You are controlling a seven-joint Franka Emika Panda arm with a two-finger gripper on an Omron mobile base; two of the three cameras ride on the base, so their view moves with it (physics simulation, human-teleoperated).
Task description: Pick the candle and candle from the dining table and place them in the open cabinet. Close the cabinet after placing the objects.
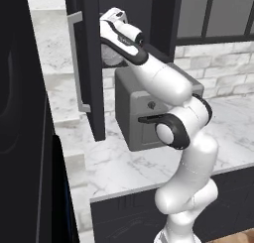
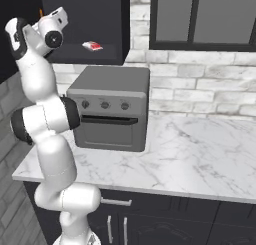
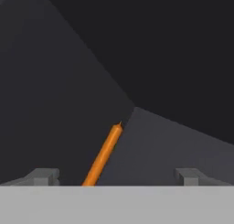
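An orange candle (image 3: 106,151) lies slanted on the dark floor inside the cabinet (image 2: 102,19). My gripper (image 3: 116,177) is open, and the candle is beyond its two widely spaced fingertips (image 3: 43,176). In the right base view my hand (image 2: 54,20) is raised at the cabinet's left side, with a sliver of orange candle (image 2: 41,12) just beyond it. The cabinet door (image 1: 93,63) stands open, its silver bar handle (image 1: 76,63) facing me, and the hand shows beside it in the left base view. The dining table is out of view.
A small red-and-white item (image 2: 92,45) lies on the cabinet floor to the right of my hand. A grey toaster oven (image 2: 110,109) stands on the marble counter (image 2: 200,154) directly under the cabinet. Grey-paned cabinets (image 2: 200,16) hang to the right.
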